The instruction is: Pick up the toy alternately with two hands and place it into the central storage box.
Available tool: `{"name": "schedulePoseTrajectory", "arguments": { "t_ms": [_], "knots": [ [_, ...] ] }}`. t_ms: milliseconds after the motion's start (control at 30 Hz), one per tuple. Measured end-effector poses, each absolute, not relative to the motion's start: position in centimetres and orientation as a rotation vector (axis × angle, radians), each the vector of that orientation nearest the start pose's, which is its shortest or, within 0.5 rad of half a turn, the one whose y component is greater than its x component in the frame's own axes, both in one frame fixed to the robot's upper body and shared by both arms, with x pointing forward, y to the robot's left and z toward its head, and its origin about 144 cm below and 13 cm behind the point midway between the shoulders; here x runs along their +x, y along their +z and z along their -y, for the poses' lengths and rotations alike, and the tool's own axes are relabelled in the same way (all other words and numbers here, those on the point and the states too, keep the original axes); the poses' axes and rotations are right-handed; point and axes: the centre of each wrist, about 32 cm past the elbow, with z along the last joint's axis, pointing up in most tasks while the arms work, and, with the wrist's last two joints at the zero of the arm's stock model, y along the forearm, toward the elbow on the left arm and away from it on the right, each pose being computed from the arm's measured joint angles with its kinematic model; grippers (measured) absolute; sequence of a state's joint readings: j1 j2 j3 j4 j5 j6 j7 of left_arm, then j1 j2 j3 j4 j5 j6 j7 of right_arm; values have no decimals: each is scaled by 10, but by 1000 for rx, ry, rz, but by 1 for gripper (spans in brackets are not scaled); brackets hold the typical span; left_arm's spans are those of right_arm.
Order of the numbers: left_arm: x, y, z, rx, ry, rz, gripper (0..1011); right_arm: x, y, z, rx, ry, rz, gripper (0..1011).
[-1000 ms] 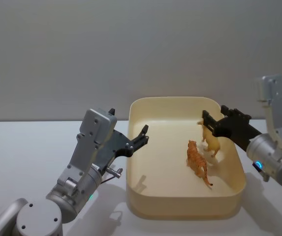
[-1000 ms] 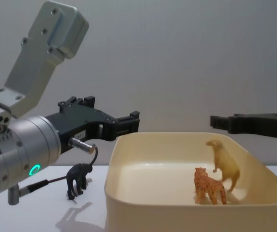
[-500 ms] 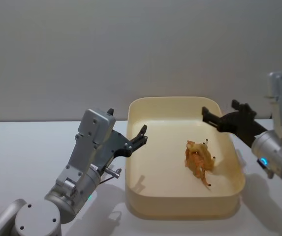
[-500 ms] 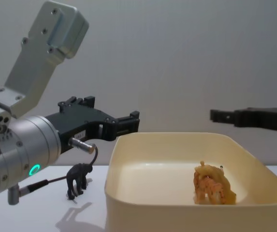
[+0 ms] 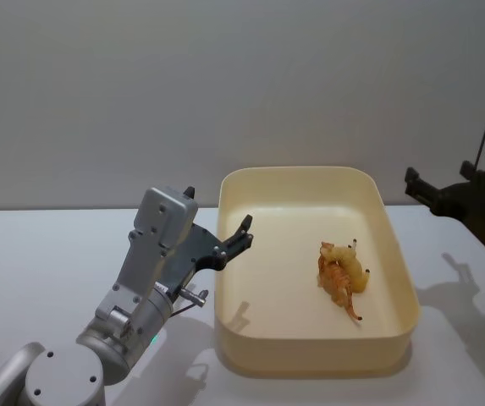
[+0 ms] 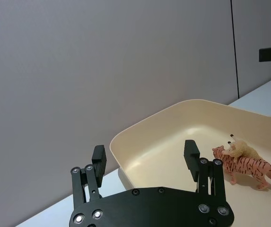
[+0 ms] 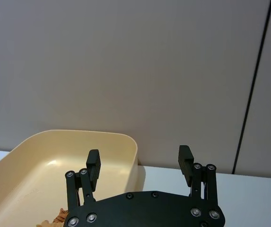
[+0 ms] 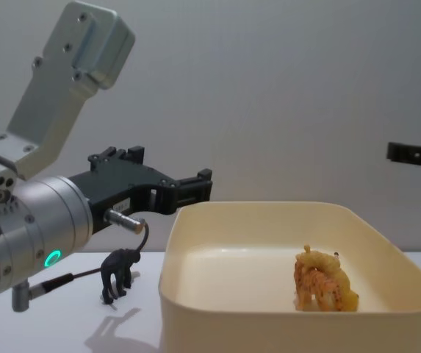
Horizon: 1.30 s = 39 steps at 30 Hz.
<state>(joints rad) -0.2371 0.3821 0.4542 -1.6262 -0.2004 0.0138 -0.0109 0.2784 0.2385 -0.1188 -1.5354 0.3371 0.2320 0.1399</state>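
While spread and empty, left tool (image 6: pixel 144 151) and right tool (image 7: pixel 139 157) outside the storage box (image 5: pixel 310 172), two toys (image 5: pixel 340 279) inside.

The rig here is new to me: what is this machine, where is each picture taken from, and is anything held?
It is a two-armed robot. One picture looks down from its head, one forward from its chest, one comes from each wrist. On the table stands a cream tub holding an orange tiger toy and a pale yellow toy animal, touching. A black ape toy stands left of the tub. The left gripper hovers by the tub's left rim, the right gripper beyond its right side. Both are open, empty.
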Motion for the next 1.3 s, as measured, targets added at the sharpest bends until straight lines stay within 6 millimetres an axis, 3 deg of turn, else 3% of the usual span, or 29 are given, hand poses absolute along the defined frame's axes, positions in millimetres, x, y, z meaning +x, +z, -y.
{"name": "schedulePoseTrajectory", "arguments": {
  "t_ms": [333,767,1300],
  "knots": [
    [495,1206,-198,59,1113,267,1001,524,1233,273,58,-1335,-61,1001],
    [519,1217,-204,21,1069,229,1001,520,1235,279,69,-1352,-58,1001],
    [545,1234,-211,99,1160,103,1001,518,1236,281,73,-1358,-57,1001]
  ]
}}
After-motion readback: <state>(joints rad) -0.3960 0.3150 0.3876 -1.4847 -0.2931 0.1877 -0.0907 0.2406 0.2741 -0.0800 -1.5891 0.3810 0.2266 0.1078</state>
